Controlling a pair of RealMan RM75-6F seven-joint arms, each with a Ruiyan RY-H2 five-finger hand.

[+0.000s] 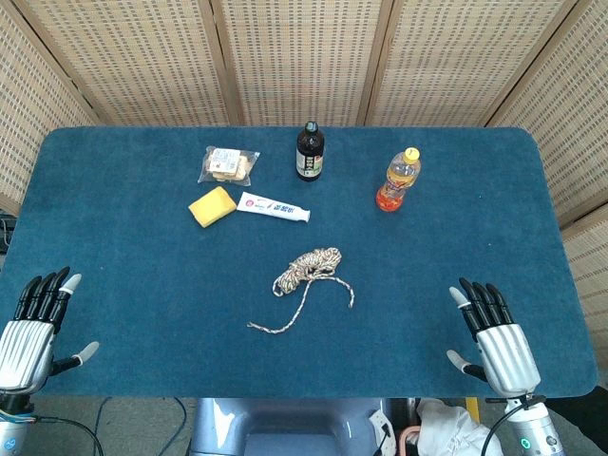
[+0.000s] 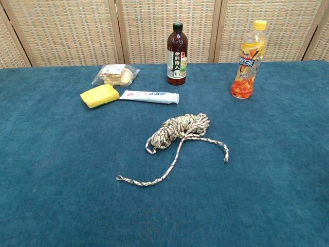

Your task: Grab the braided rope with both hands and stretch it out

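Observation:
A beige braided rope point(image 1: 306, 270) lies coiled in the middle of the blue table, with two loose ends trailing toward the front; the chest view shows the same rope point(image 2: 179, 131). My left hand point(image 1: 33, 328) hovers over the front left corner, fingers spread, holding nothing. My right hand point(image 1: 494, 333) hovers at the front right, fingers also apart and empty. Both hands are well away from the rope. Neither hand shows in the chest view.
Behind the rope lie a toothpaste tube point(image 1: 274, 207), a yellow sponge point(image 1: 212, 205) and a bagged snack point(image 1: 228, 164). A dark bottle point(image 1: 310, 152) and an orange drink bottle point(image 1: 398, 180) stand further back. Woven screens surround the blue table point(image 1: 114, 266).

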